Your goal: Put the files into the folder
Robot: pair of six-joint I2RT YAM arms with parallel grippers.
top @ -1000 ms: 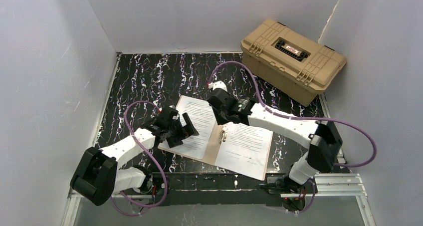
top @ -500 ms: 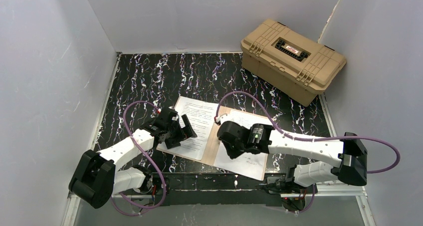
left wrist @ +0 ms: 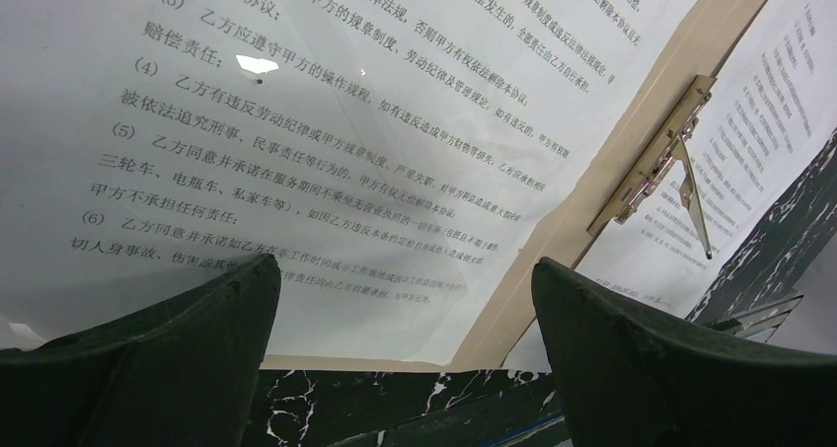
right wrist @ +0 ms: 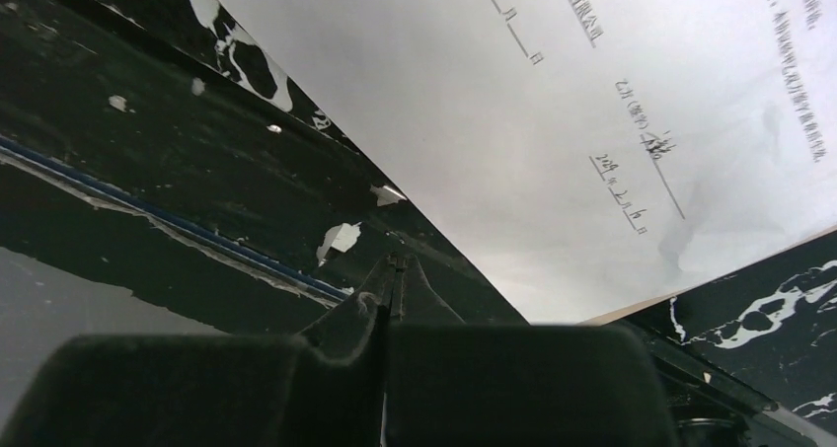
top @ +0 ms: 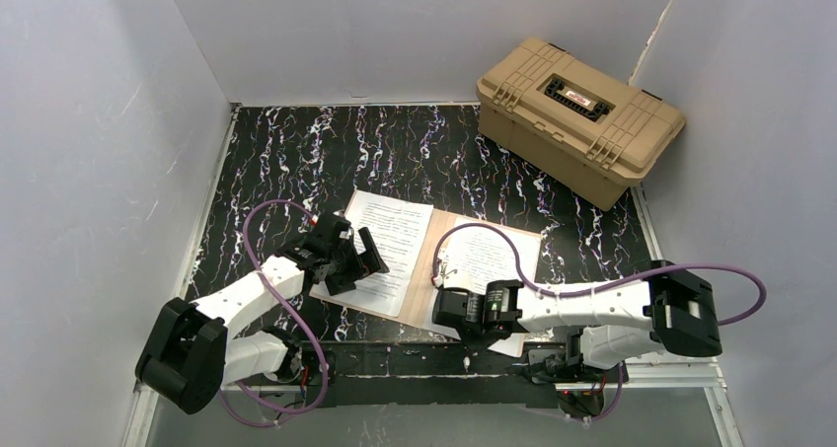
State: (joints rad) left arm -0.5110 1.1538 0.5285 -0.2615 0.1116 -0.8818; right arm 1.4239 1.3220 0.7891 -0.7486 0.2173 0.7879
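Observation:
The tan folder (top: 424, 274) lies open on the black marbled table, with a silver clip (top: 441, 267) at its spine. One white printed sheet (top: 390, 245) lies on its left half and another (top: 498, 261) on its right half. My left gripper (top: 357, 261) is open and empty, low over the left sheet's near part. In the left wrist view its fingers (left wrist: 197, 329) frame the left sheet (left wrist: 345, 121), the folder spine (left wrist: 582, 220) and the clip (left wrist: 656, 156). My right gripper (top: 444, 316) is shut and empty at the folder's near edge. In the right wrist view its tips (right wrist: 398, 264) point at bare table beside the right sheet (right wrist: 592, 121).
A bulky tan plastic case with latches (top: 577, 107) stands at the back right corner. White walls enclose the table on the left, back and right. A metal rail (top: 651, 363) runs along the near edge by the right arm's base.
My right arm has swung from over the far end of the folder's spine down to its near edge, now covering the right sheet's near part. My left gripper has barely moved.

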